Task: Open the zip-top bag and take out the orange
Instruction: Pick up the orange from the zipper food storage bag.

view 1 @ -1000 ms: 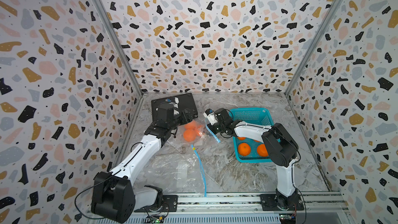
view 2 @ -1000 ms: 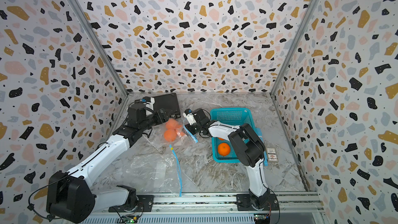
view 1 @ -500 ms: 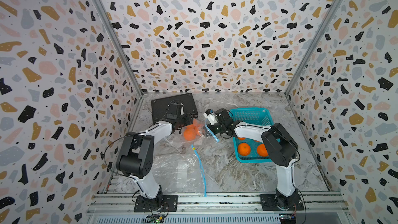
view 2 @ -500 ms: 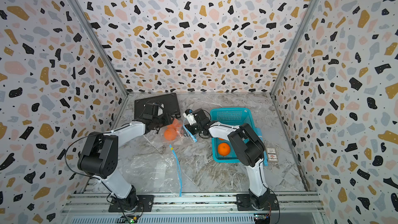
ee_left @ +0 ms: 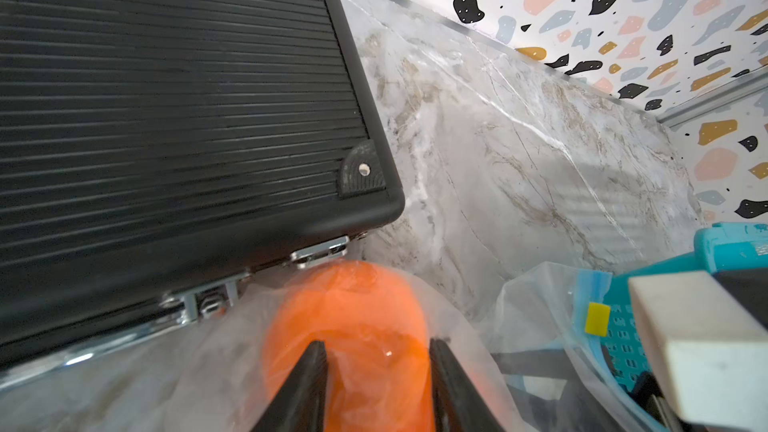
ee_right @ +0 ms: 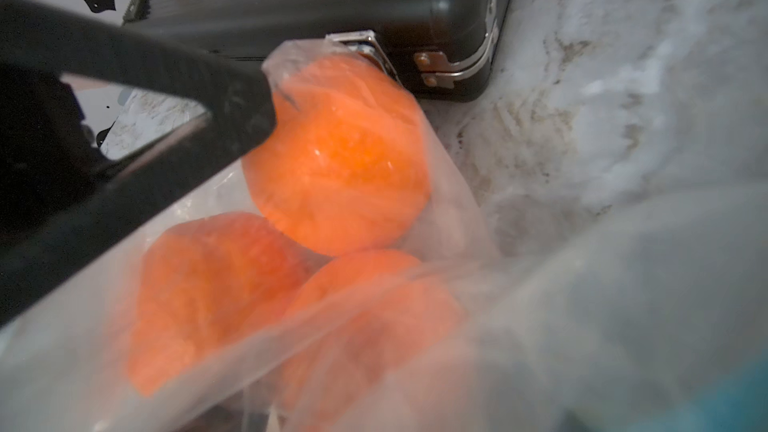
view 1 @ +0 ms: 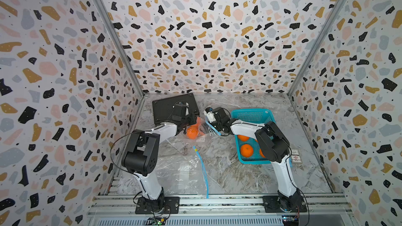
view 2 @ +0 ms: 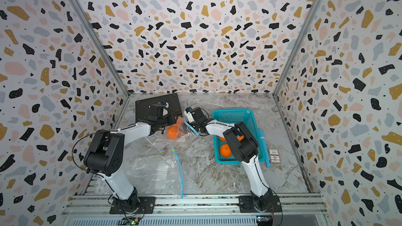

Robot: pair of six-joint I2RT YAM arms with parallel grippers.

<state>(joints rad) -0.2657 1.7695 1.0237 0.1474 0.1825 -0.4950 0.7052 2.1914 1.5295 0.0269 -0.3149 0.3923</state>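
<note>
Clear plastic over bright fruit: zip-top bag [view 1: 202,131] slumped toward the back edge of the table [view 1: 228,170], left of centre. Pressed against the near corner of a black case [view 1: 174,107], blue zip end pointing at the teal basket [view 1: 252,112].

Uppermost orange [ee_left: 345,305] just under the two fingertips of the left gripper [ee_left: 377,347], jaws narrower than the fruit, with film seemingly in the way. Firm hold on the film or not, impossible to tell. At the bag's mouth, right gripper [view 1: 214,127], own fingers out of sight, width not readable.

Likely trouble:
- Pinching through the plastic and dragging the whole bag instead of freeing one fruit.
- Slick film letting the round orange squirt out and roll against the case.
- Mouth sagging shut if unsupported on the right.

Count:
- Three oranges in the bag, by the right wrist view.
- At least two more, possibly three, in the basket.
- Two bags in all, the second bag [view 1: 180,170] empty and flat near the front edge.
- One case, one basket, one small card [view 1: 295,158] beside the basket.
</note>
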